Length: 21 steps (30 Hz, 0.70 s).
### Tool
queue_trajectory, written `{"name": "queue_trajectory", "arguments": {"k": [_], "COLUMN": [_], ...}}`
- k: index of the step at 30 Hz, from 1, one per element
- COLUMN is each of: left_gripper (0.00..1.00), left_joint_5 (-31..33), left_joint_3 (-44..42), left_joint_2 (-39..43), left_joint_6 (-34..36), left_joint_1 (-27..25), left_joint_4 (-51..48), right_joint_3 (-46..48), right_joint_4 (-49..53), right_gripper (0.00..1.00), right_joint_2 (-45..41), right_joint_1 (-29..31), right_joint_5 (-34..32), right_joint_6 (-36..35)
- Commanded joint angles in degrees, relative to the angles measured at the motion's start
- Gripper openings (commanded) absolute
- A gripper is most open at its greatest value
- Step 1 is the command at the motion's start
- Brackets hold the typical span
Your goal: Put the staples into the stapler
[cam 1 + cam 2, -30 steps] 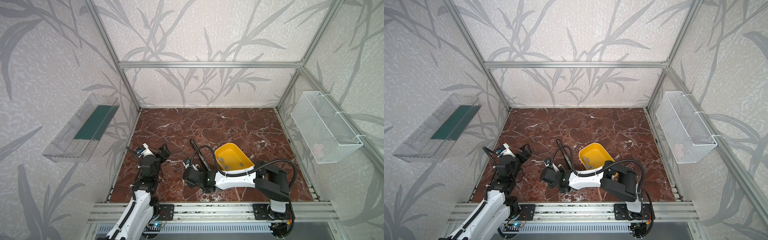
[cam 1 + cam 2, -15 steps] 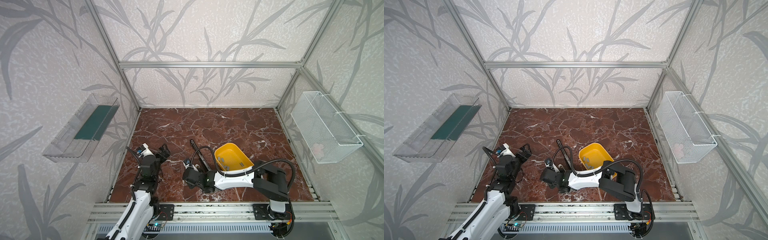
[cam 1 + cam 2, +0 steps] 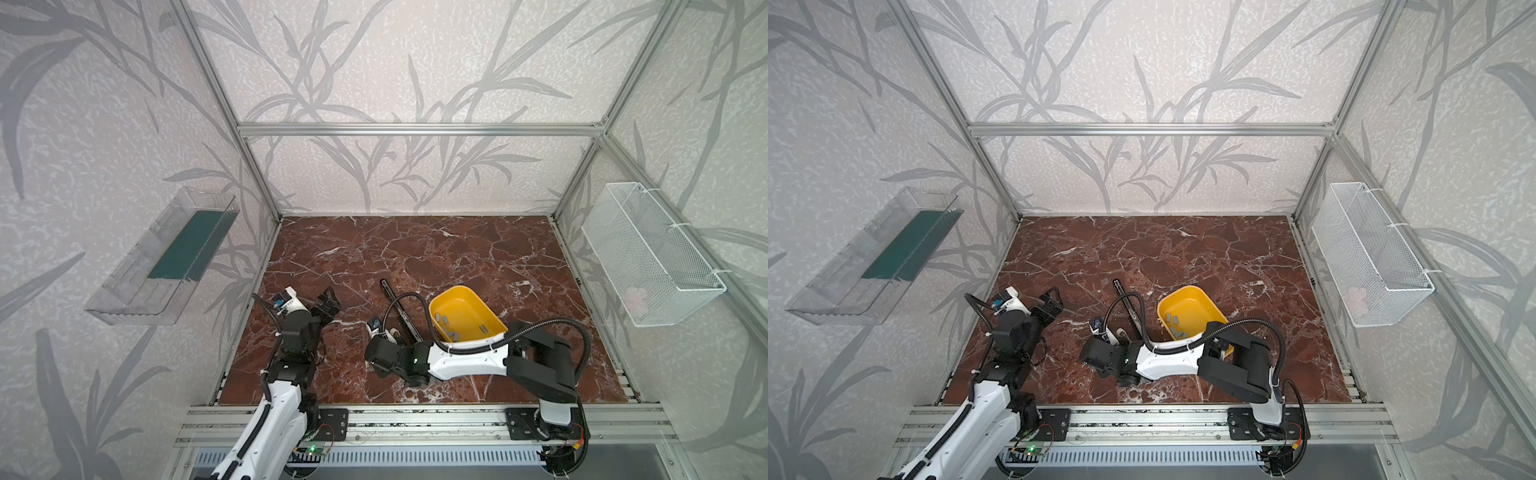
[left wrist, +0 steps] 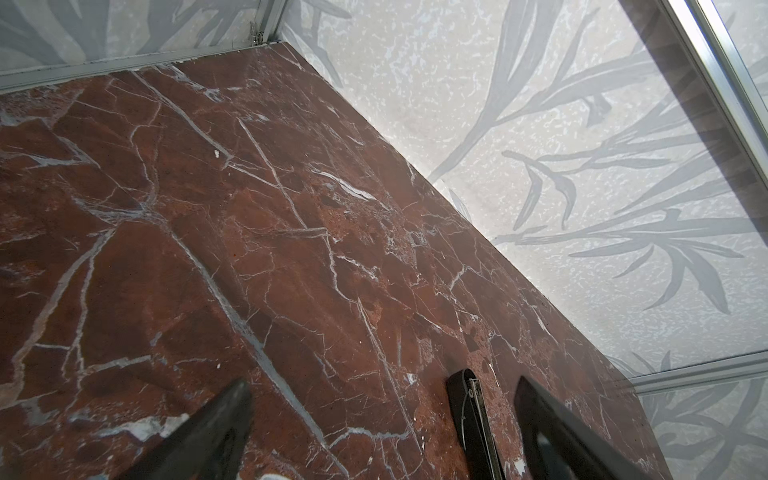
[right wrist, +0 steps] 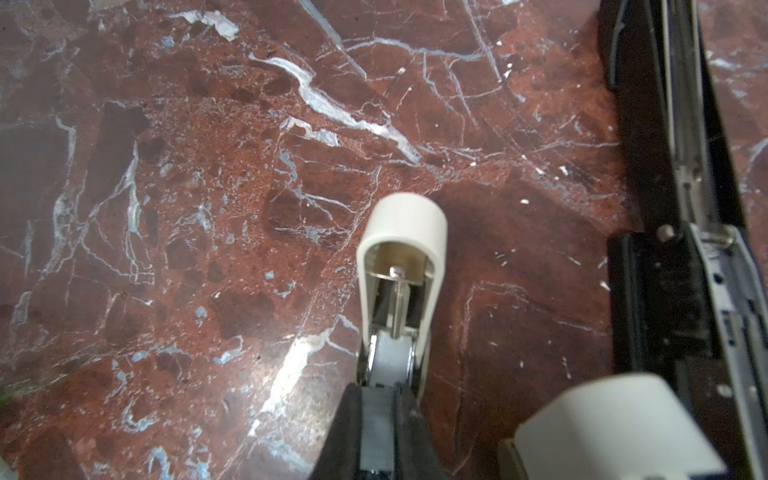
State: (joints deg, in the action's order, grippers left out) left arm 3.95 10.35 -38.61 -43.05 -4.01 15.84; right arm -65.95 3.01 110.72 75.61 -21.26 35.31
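Observation:
The stapler (image 3: 390,293) is a long slim black bar lying on the marble left of the yellow bin (image 3: 494,322); in the right wrist view its metal channel (image 5: 681,124) shows. Several grey staples (image 3: 446,322) lie inside the bin. My right gripper (image 5: 379,395) reaches across beside the stapler's near end and is shut on a cream rounded block (image 5: 401,257) with a metal rod inside. A second cream block (image 5: 615,424) sits close by. My left gripper (image 3: 331,302) hovers open and empty to the stapler's left; the stapler's rounded end (image 4: 467,399) shows in the left wrist view.
A clear wall tray (image 3: 162,266) with a green insert hangs on the left wall. On the right wall hangs a white mesh basket (image 3: 648,257). Aluminium frame rails (image 3: 415,419) run along the table's front edge.

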Motion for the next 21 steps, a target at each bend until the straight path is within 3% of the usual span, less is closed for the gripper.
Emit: {"name": "queue_trajectory", "arguments": {"k": [1,21], "left_gripper": [0.98,0.98], "left_joint_5": [0.2,0.4], "left_joint_3": [0.9,0.8], "left_joint_2": [0.6,0.7], "left_joint_6": [0.7,0.7], "left_joint_1": [0.3,0.3], "left_joint_4": [-0.2,-0.3], "right_joint_3": [0.4,3.9], "right_joint_4": [0.4,4.2], "right_gripper": [0.14,0.14], "right_joint_2": [0.3,-2.6], "right_joint_1": [1.6,2.7], "right_joint_5": [-0.9,-7.3], "right_joint_6": [0.7,6.7]}}
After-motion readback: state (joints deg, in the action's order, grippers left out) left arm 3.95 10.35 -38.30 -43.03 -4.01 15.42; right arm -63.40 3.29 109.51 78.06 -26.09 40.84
